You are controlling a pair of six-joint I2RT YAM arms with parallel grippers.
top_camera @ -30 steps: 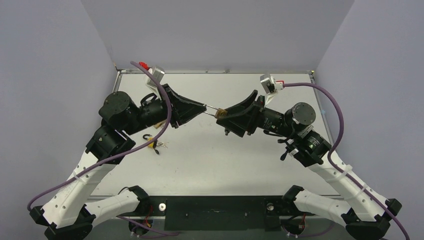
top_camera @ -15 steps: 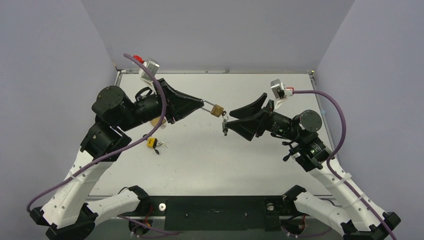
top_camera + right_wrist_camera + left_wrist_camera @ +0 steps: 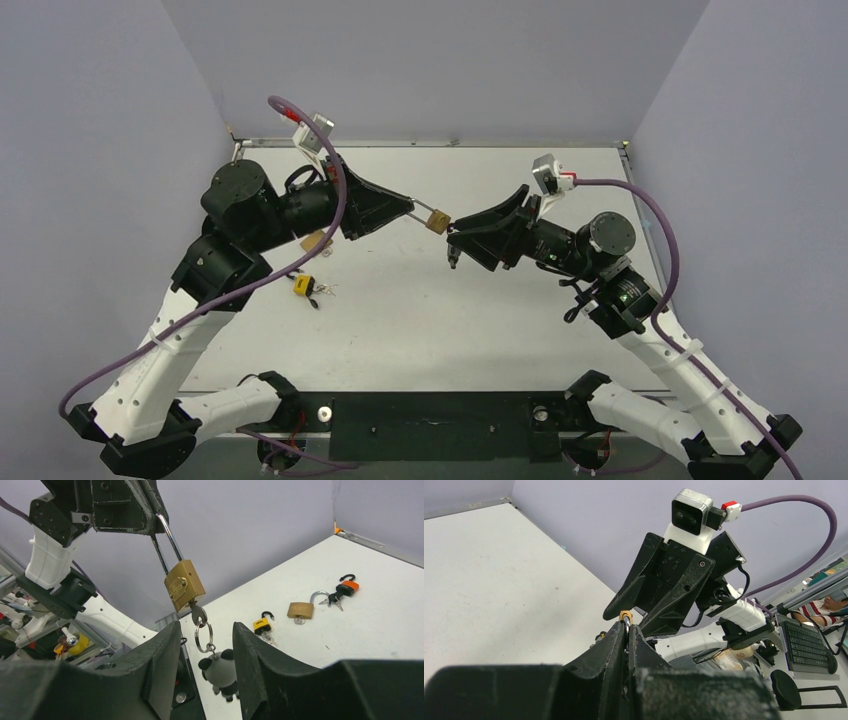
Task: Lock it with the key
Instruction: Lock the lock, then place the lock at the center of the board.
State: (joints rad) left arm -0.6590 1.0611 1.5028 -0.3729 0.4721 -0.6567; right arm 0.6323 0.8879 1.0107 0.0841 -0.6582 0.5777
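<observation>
Padlock (image 3: 185, 585): a squarish block of brushed brass under a long, polished steel hoop, hanging in mid-air from the left claw (image 3: 157, 516) and just above the gap of the right claw (image 3: 205, 625).
Key (image 3: 198, 614): silvery metal, seated in the keyhole on the underside of the brass block, directly above the right claw's fingertips.
Key ring (image 3: 202, 632): a thin wire loop hanging from the key, between the right claw's two fingers and seemingly touching neither.
Panda charm (image 3: 220, 672): rounded, black and white, dangling below the ring, lower in the same gap.
Left claw: matte black fingers pressed together, clamped on the top of the steel hoop.
Right claw: broad, curved black fingers standing apart, gripping nothing.
Yellow lock (image 3: 261, 624): small, boxy, with a black hoop swung open, lying on the bench beyond the right claw.
Second brass lock (image 3: 300, 610): flat on the bench just past the yellow one, its silver hoop open.
Orange lock (image 3: 348, 586): farthest from the right claw, black hoop open, small keys beside it.
Bench (image 3: 420, 320): flat, matte white, faintly speckled, with a metal rim along its far edge.
Room: plain lavender walls (image 3: 430, 60), smooth and bare, closing in the bench on three sides.
</observation>
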